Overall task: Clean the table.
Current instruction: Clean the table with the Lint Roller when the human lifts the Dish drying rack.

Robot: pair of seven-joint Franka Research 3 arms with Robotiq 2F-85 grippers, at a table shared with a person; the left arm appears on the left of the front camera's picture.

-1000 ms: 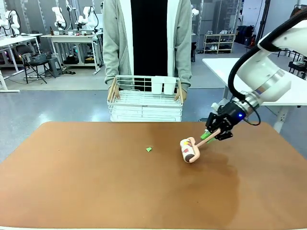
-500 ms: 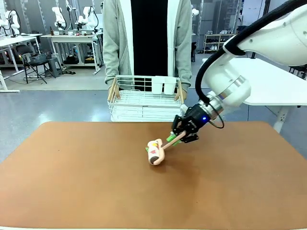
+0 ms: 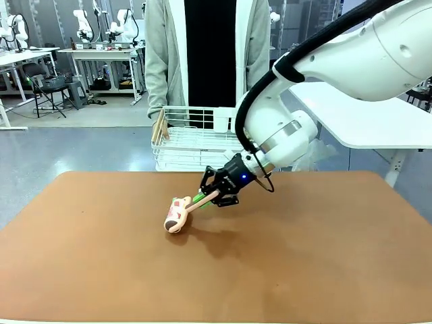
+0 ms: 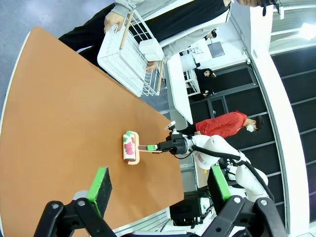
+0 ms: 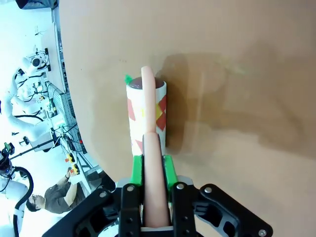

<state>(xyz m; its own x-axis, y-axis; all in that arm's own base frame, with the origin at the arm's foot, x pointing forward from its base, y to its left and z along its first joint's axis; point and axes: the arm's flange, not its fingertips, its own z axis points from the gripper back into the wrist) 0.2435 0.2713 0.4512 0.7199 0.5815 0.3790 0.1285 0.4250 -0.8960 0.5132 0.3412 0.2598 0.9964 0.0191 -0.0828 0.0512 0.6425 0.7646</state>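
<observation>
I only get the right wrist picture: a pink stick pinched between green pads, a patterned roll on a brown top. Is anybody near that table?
Observer: Yes. In the front view a person stands at the far side, holding a white wire basket.
Visitor: And the other arm?
Observer: The left gripper hangs open, holding nothing, apart from the lint roller.
Visitor: Where on the table is the roll?
Observer: A little left of the middle of the table; the right gripper reaches across to it.
</observation>
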